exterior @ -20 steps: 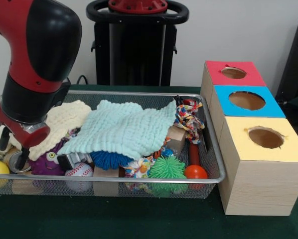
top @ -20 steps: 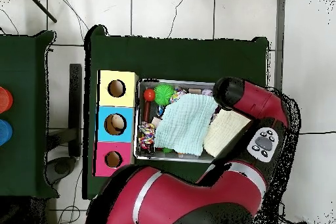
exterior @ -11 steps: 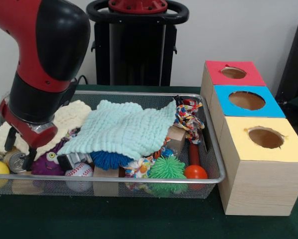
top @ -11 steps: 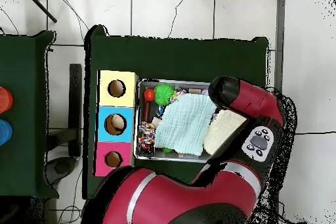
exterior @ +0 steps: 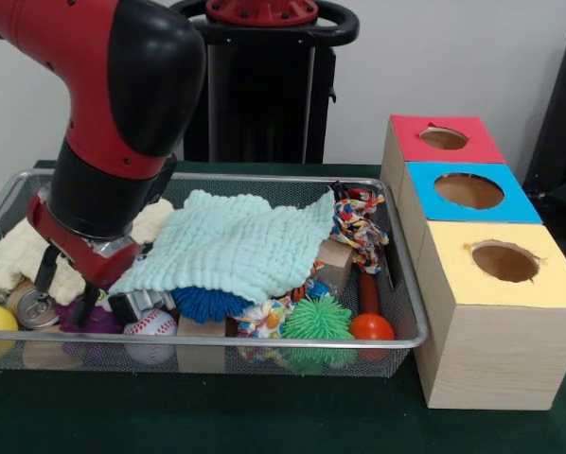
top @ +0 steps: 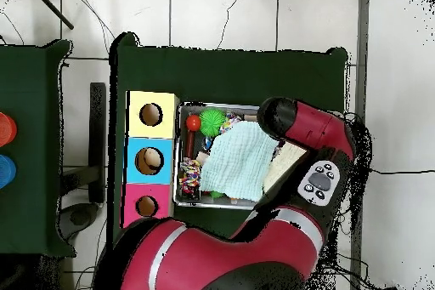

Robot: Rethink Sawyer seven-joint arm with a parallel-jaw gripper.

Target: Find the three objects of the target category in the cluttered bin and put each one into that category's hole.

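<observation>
Red Sawyer gripper [exterior: 63,284] hangs with fingers spread, empty, over a purple plush toy [exterior: 94,318] in the mesh bin [exterior: 264,178]; likely soft, light, best pinched mid-body.

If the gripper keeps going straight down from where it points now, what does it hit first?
Most likely the purple toy directly under the open gripper, with the metal can just beside it. Depth is hard to judge from the front view, so the cream cloth behind cannot be ruled out.

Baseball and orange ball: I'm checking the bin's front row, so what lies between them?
In the front view, between the baseball and orange ball lie a wooden block, a flowery fabric toy and a green spiky ball.
</observation>
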